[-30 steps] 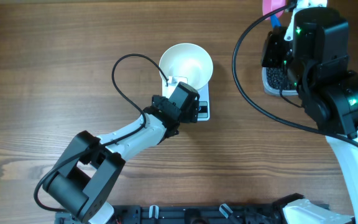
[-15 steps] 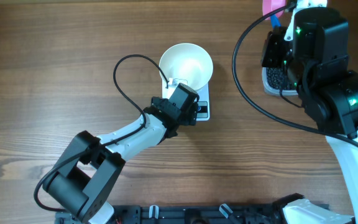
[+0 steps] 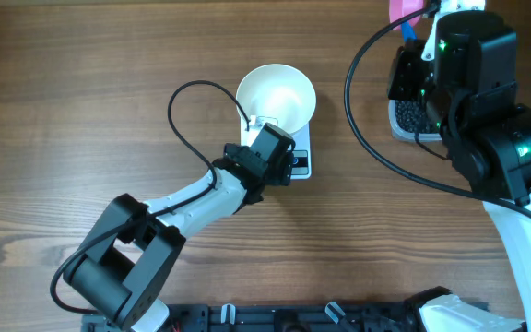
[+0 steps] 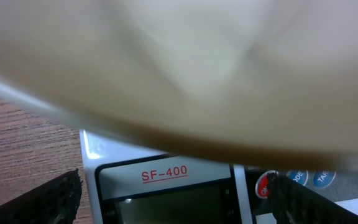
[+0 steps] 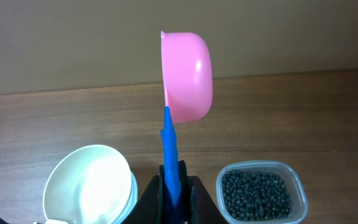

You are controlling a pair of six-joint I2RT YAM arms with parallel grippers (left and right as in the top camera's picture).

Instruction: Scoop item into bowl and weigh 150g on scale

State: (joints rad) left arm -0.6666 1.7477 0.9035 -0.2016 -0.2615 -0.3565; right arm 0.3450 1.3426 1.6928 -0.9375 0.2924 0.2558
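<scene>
1. The left claw is closest to the robot. Its two black fingers are spread wide apart and hold nothing. It has not moved in the last second.
2. Just under that claw is the scale. The wrist view shows its front edge and little buttons. The screen is too dim to read.
3. The white bowl seems to sit on the scale's back part. It is empty and has stayed in the same spot.
4. Only the black cable on the left arm has shifted, and only a tiny bit.
5. Over on the right, the right claw is pressed together on the blue handle of the pink scoop. The scoop points forward in the air, just as it did a second ago. Its open side faces away, so I cannot tell if anything is in it.
6. Just beside that claw is the clear tub, which is full of the black pellets.
7. Nothing has really changed, so this looks like a short wait. The scooping has not started yet (no pellets are in the bowl). I think the scoop has to dip into the tub next.
</scene>
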